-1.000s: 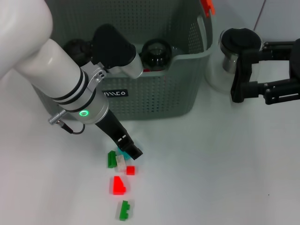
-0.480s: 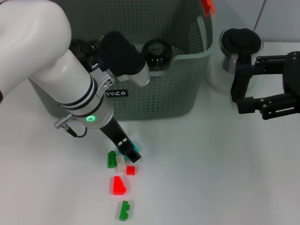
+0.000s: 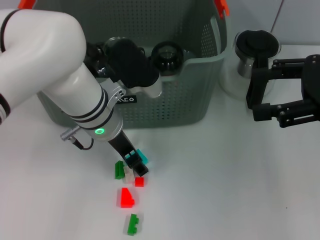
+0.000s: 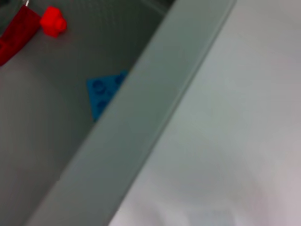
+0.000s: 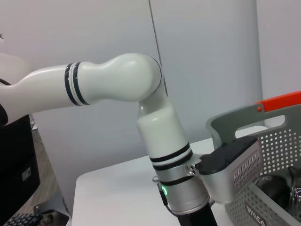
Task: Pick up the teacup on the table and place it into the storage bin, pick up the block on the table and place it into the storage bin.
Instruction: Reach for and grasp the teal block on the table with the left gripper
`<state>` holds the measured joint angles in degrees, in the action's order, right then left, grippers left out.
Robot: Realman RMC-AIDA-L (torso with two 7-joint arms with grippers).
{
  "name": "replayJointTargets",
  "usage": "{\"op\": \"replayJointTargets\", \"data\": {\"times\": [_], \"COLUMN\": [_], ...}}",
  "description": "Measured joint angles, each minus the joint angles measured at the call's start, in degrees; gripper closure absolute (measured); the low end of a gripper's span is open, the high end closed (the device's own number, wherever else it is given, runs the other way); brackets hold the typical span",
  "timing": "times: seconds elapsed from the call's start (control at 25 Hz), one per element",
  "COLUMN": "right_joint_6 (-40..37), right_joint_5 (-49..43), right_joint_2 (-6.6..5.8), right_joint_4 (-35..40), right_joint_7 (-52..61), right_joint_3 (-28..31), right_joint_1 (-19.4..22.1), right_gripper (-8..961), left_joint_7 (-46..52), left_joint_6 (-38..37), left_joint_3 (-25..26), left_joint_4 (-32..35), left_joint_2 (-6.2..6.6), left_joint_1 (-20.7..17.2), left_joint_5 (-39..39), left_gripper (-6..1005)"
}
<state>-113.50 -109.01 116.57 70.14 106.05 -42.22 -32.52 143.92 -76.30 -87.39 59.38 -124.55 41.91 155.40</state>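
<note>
The grey-green storage bin (image 3: 165, 107) stands at the back with its orange handle top (image 3: 221, 7). In front of it lies a cluster of small blocks. My left gripper (image 3: 136, 161) reaches down into the cluster and is shut on the cyan block (image 3: 142, 156). The left wrist view shows another blue block (image 4: 100, 92) in the bin, half behind its rim, and red blocks (image 4: 51, 21). A glass teacup with a black lid (image 3: 254, 47) stands right of the bin. My right gripper (image 3: 256, 94) hangs open just in front of it, touching nothing.
Around the gripper lie a green block (image 3: 119, 170), a whitish block (image 3: 129, 174), small red block (image 3: 139, 182), larger red block (image 3: 125, 197) and another green block (image 3: 132, 224). Dark round items (image 3: 167, 56) sit inside the bin. The right wrist view shows my left arm (image 5: 155, 122) beside the bin (image 5: 277, 141).
My left arm has swung lower and to the right over the blocks, and the cyan block has come into view. The right gripper dropped slightly, then held still.
</note>
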Motion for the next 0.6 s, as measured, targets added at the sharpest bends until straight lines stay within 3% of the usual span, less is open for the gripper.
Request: {"op": "replayJointTargets", "data": {"times": [0.32,0.6], "right_joint_6": [0.20,0.24], "right_joint_5": [0.11,0.22], "right_joint_2": [-0.11,-0.07], "right_joint_4": [-0.09,-0.10], "right_joint_7": [-0.15,-0.71], "right_joint_3": [0.41,0.96], "right_joint_1": [0.00,0.00], "right_gripper": [59,58], "left_joint_7": [0.73,1.00], "left_joint_6": [0.28,-0.28], "left_joint_3": [-1.80,-2.14], "left_joint_4": [-0.05,-0.06], "left_joint_2": [-0.08,0.02], "left_joint_1": [0.10,0.65], "left_joint_5": [0.08,0.38], "left_gripper": [185,377]}}
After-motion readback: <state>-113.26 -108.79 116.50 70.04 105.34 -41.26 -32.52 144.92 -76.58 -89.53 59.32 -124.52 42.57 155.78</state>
